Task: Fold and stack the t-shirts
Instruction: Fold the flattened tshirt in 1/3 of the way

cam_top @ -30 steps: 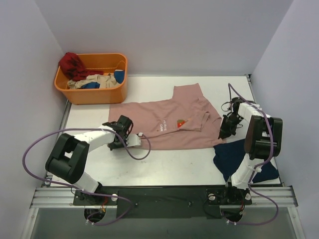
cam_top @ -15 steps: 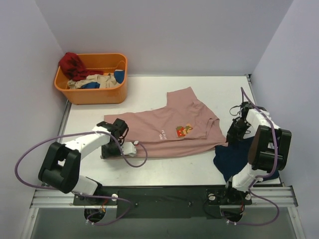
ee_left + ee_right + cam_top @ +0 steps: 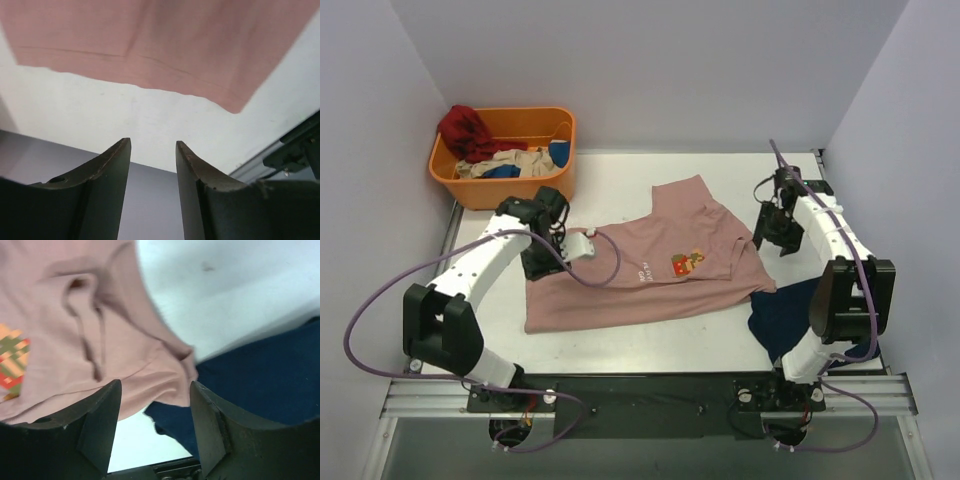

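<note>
An orange basket (image 3: 506, 189) holding red, beige and blue cloth stands at the far left corner of the white table (image 3: 620, 185). The left arm reaches up just beside its near right corner. A purple cable (image 3: 608, 272) from that arm loops over the left part of the dusty-pink t-shirt (image 3: 630, 285).

The dusty-pink t-shirt lies spread mid-table with its long axis running left to right. Its hem is at the left and its collar end at the right, and one sleeve points toward the far edge. The pixel print (image 3: 687, 263) faces up. The shirt's near right corner overlaps the navy t-shirt (image 3: 788, 312), which lies flat at the near right beside the right arm's base.

The left gripper (image 3: 582, 244) hangs above the pink shirt's far left part, its fingers parted with nothing between them. The wrist view shows only the hem and bare table below. The right gripper (image 3: 775, 235) hovers just off the collar end, jaws apart and empty.

Half a second ago the left gripper was low at the hem's near left and the right gripper was by the shirt's near right edge. Both have since moved toward the far side. The hem now lies flatter and reaches nearer the front edge.
</note>
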Robot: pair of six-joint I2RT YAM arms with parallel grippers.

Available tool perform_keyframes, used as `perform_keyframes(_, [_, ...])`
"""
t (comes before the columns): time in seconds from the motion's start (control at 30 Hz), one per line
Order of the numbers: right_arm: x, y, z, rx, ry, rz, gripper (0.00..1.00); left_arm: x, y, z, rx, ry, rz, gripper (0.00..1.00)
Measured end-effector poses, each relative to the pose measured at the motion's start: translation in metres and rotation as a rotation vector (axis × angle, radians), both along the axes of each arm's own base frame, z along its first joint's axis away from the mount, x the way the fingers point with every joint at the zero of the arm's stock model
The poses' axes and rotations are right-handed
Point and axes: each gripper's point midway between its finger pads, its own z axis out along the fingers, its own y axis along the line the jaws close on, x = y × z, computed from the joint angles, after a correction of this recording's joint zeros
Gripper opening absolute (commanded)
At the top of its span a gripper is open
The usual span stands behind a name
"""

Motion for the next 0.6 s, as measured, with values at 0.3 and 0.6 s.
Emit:
perform_keyframes(0.3, [0.003,0.074,-0.003,0.09,-0.02,0.192,0.48,0.045,-0.008,-0.02,-0.09,-0.14,0.171,0.47])
perform_keyframes(0.6, [-0.009,0.098,-0.066,0.169,0.149,0.189,0.41,0.088,-0.019,-0.048,-0.23,-0.205,0.253,0.4])
